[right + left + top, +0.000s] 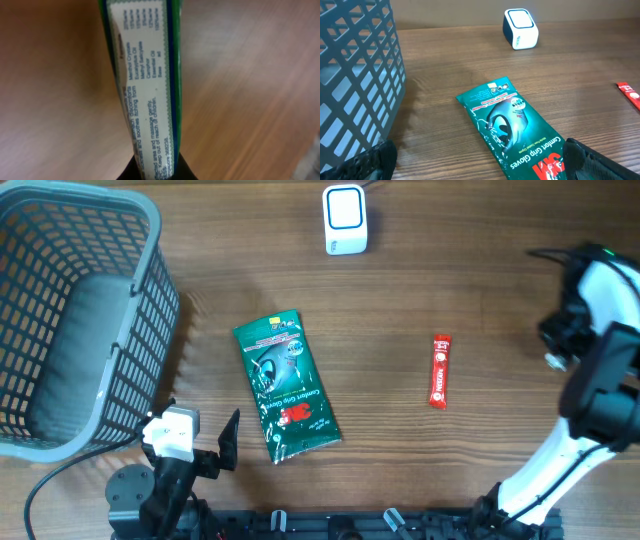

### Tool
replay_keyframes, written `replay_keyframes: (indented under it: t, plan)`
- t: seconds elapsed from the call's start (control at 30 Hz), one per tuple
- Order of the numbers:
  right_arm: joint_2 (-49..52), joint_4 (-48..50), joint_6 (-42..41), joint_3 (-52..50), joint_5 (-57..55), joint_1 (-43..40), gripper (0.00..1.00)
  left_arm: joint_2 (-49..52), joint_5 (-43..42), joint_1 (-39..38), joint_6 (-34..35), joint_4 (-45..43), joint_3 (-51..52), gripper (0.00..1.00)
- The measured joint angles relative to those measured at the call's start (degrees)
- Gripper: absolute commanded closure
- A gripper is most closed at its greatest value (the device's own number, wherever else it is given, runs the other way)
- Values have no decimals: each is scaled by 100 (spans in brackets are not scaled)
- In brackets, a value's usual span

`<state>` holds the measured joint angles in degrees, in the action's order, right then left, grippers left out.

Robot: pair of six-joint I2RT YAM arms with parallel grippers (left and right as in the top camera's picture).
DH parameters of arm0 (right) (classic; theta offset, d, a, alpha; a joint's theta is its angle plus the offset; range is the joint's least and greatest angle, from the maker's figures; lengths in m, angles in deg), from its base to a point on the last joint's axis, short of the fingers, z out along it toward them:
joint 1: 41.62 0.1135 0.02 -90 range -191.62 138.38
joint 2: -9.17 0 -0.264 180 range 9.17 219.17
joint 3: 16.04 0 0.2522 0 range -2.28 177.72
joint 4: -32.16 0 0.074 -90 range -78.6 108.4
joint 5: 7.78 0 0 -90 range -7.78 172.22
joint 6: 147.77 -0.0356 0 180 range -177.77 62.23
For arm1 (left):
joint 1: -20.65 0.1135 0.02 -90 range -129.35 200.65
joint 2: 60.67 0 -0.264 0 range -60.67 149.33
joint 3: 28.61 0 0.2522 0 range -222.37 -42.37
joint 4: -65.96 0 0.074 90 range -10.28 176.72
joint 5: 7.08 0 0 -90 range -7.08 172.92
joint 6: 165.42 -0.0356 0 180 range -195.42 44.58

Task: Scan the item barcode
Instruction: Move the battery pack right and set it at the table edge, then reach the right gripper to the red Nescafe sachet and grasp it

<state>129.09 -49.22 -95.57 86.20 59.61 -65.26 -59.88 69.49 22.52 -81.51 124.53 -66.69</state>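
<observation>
- Right hand (157,172) is grasping a narrow, green-edged packet (145,85) by one end, and appears to hold it clear of the desk (250,75) at the right side.
- Left hand (477,150) is released, fingers spread wide, at the near edge just beside the glove pack (507,125).
- White scanner (345,218) stands at the far edge, well apart from the packet.
- Judged progress: pickup done. Only printed text faces the wrist camera; putting the packet down at the right side and letting go remain.

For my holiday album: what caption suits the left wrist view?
Green glove packet lies on the wooden table, grey basket beside it, white scanner beyond.
</observation>
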Motion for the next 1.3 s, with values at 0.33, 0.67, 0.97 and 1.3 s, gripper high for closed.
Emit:
replay_keyframes:
  t: [0.33,0.67,0.97,1.3]
  plan:
    - [-2,22,750,247,1919,-1250,0,0,0,0,0,0,0,0]
    - [-190,-584,1097,258,2798,555,0,0,0,0,2,0,0,0]
    - [-251,603,586,-1008,2610,2535,5,0,0,0,0,0,0,0]
    - [-715,1781,446,-1731,2131,3228,32,0,0,0,0,0,0,0]
